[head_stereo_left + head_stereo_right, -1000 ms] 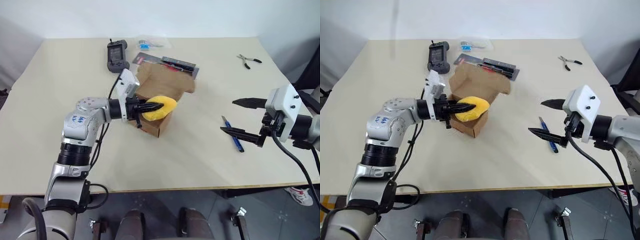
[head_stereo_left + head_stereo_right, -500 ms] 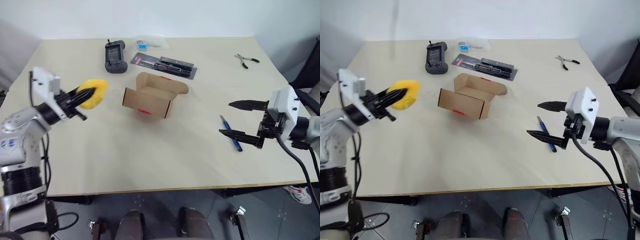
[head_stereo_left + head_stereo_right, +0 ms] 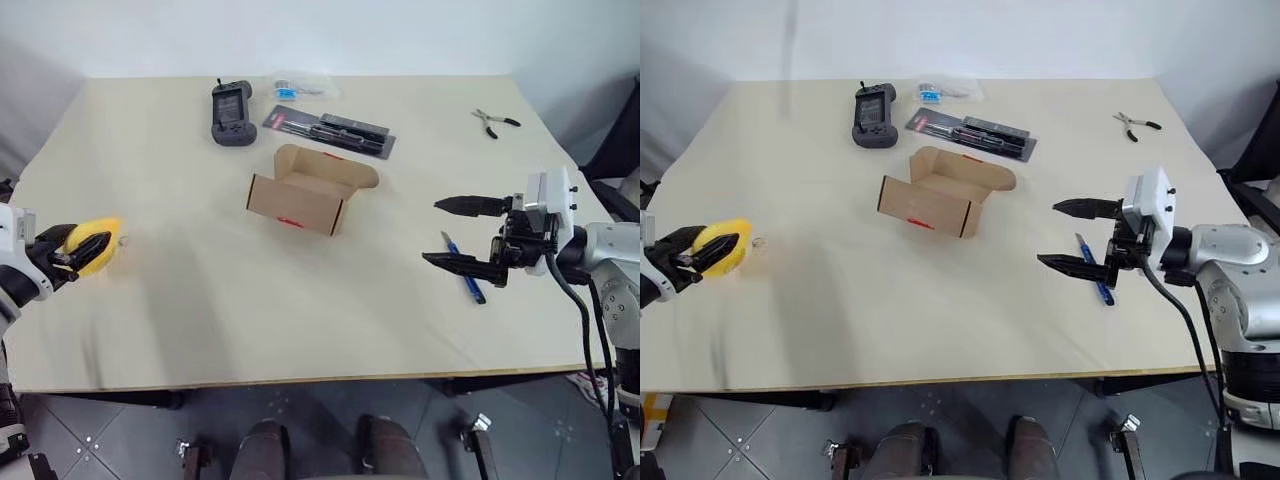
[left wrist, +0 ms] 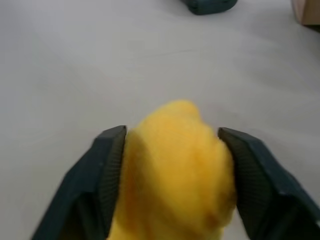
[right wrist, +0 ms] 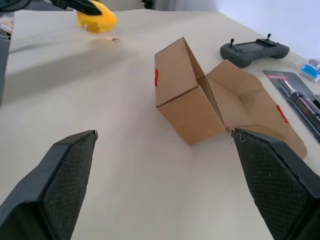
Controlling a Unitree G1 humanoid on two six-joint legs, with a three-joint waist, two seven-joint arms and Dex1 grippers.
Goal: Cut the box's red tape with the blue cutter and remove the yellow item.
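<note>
The left arm (image 3: 12, 275) was cut off at the frame's left edge; the blue cutter (image 3: 463, 268) lay partly hidden behind the right gripper (image 3: 458, 232).

A pale beige table (image 3: 300, 300) takes up most of the scene, set against a plain white wall (image 3: 320, 35) — evenly lit. Below its near edge lies a dark grey tiled floor (image 3: 120, 440); a dark shape at the right edge (image 3: 615, 150) is perhaps a chair.
</note>
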